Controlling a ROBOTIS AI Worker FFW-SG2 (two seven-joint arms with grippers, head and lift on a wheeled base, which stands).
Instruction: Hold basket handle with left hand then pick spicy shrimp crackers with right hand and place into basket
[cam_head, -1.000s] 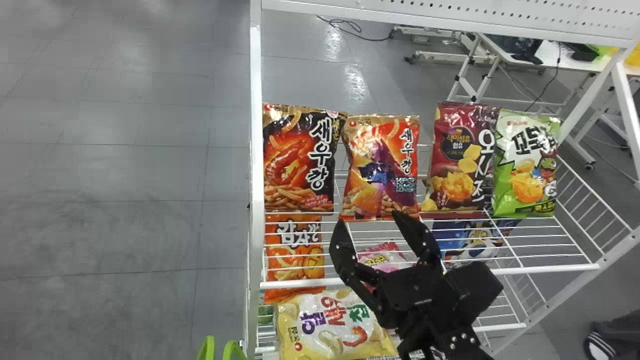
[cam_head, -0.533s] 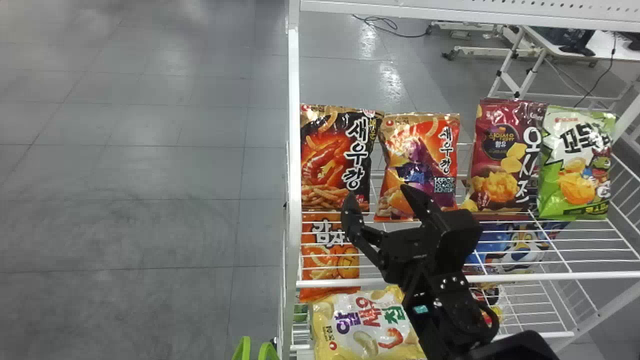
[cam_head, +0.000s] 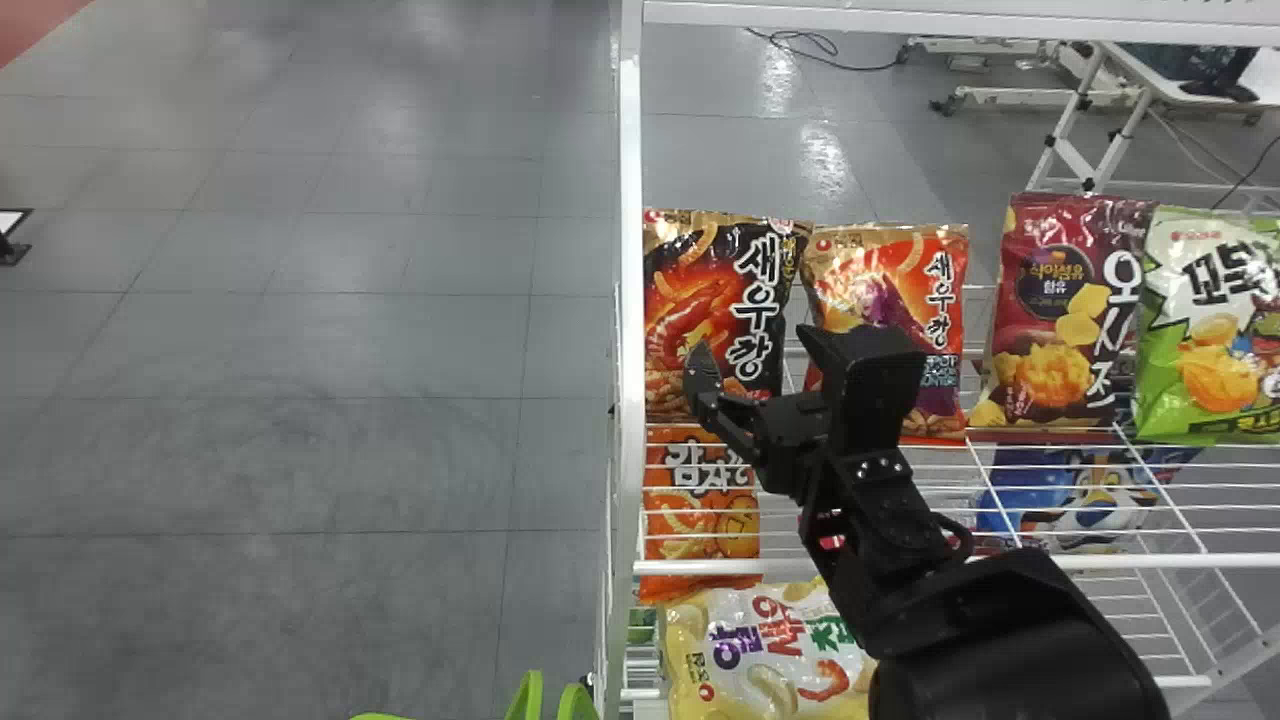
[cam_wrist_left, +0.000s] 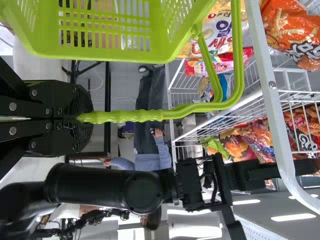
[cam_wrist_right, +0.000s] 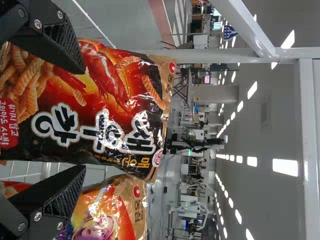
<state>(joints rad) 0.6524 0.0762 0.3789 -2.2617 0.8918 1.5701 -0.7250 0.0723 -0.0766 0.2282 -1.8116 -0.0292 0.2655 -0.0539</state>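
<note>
Well, the right gripper (cam_head: 752, 350) has its fingers spread wide, with nothing between them, right in front of the row of snacks. One finger is in front of the spicy shrimp crackers (cam_head: 715, 300), a black and red bag; the other is over the near side of the next bag, an orange one with a purple picture (cam_head: 880, 270). The left gripper (cam_wrist_left: 82, 119) is closed around the green handle (cam_wrist_left: 200, 107) of the basket (cam_wrist_left: 100, 56).

The crackers stand upright on the white wire shelf (cam_head: 1200, 561), at the left end of the row, just beside the white post (cam_head: 630, 250). Past the orange bag come a dark red bag (cam_head: 1055, 320) and a green and white one (cam_head: 1205, 320). Lower down are another orange bag (cam_head: 700, 510) and a yellow one (cam_head: 750, 655).
</note>
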